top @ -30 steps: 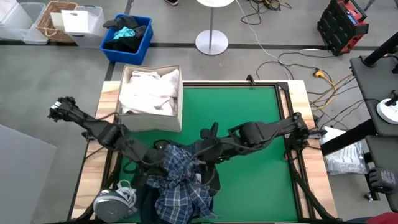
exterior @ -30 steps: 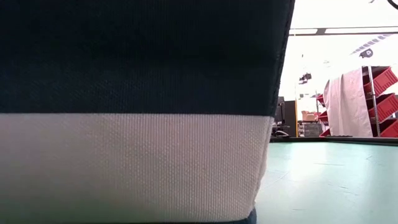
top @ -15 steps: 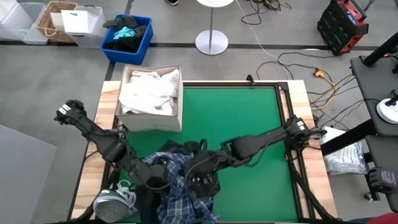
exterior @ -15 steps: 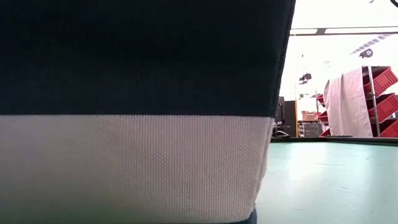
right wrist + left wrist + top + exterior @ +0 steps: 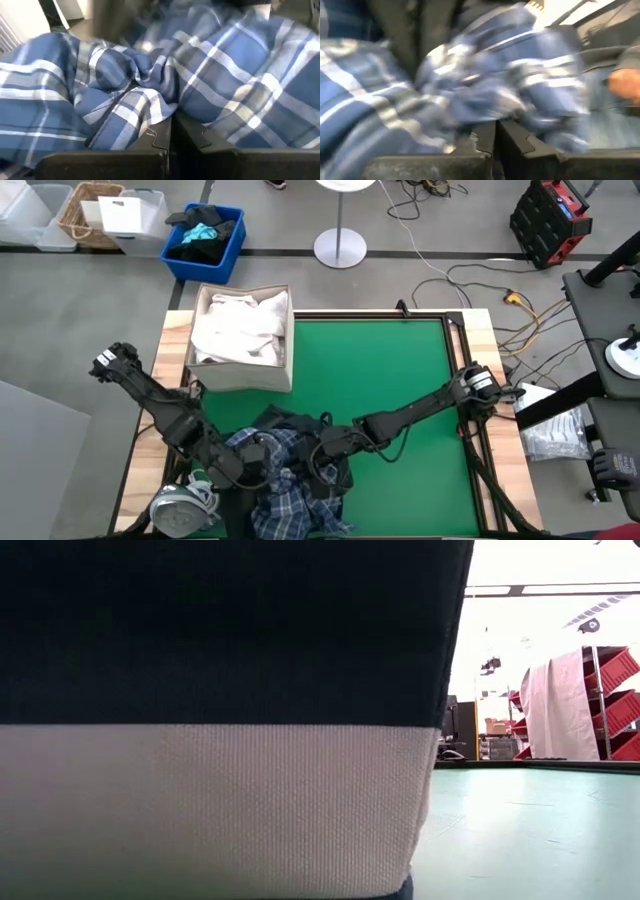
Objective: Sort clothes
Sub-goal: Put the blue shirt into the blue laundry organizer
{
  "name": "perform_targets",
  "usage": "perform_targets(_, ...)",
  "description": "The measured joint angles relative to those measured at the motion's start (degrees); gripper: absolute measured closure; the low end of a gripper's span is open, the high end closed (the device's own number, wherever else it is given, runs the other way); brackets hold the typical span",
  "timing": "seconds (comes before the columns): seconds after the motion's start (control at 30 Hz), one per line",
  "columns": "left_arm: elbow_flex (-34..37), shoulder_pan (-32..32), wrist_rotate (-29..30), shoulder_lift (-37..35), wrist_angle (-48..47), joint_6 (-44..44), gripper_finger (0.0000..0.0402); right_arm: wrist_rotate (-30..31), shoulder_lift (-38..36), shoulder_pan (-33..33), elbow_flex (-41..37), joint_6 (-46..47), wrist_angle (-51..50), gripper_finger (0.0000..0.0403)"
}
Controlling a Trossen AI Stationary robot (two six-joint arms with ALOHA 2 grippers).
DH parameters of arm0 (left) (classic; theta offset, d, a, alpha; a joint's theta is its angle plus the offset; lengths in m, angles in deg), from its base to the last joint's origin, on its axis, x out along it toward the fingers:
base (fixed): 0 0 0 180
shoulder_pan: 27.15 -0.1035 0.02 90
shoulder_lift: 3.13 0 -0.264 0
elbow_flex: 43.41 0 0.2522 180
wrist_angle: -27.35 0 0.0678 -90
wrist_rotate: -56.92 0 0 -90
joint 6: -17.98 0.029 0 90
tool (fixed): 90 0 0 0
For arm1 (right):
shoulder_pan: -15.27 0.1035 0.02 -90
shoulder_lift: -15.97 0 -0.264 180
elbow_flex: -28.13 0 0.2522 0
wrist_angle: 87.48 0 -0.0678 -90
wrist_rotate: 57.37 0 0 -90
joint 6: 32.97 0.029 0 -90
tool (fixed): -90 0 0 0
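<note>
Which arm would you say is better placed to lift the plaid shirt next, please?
Probably either. The left gripper and the right gripper are both in the plaid shirt, fingers nearly together with cloth between them. The left is nearer the box of white shirts.

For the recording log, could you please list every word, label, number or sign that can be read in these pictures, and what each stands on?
None can be read.
White card on the clear bin: no legible print.
Red tool case: any label too small to read.
Fabric bin filling the low view: plain navy and white weave, no text.
Plaid shirt between both grippers: only the pattern, no tag visible.
</note>
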Motion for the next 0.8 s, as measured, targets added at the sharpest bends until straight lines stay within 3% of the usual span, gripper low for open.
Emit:
perform_targets(0.13, -6.86, 0.09, 0.14, -0.06, -5.42, 3.23, 0.0401, -0.03, 0.02, -0.81, -3.05, 2.00, 0.46, 0.0391)
perform_targets(0.23, -11.48, 0.17, 7.61, 0.41, -12.11, 6.67, 0.0401, 0.06, 0.12, -0.90, -3.47, 0.53, 0.06, 0.0391)
perform_targets(0.33, -11.79, 0.09, 13.21, 1.24, -16.36, 9.80, 0.0401, 0.36, 0.28, -0.90, -3.49, 0.03, -0.83, 0.0391)
perform_targets(0.47, -7.18, 0.90, 13.10, 2.24, -13.99, 12.93, 0.0401, 0.35, 1.27, -0.93, -3.57, 0.29, -1.07, 0.0391)
perform_targets(0.8, 9.45, 2.16, 16.09, 2.35, 2.79, 9.37, 0.0401, -0.07, 4.17, -0.69, -3.67, 2.15, -1.14, 0.0391)
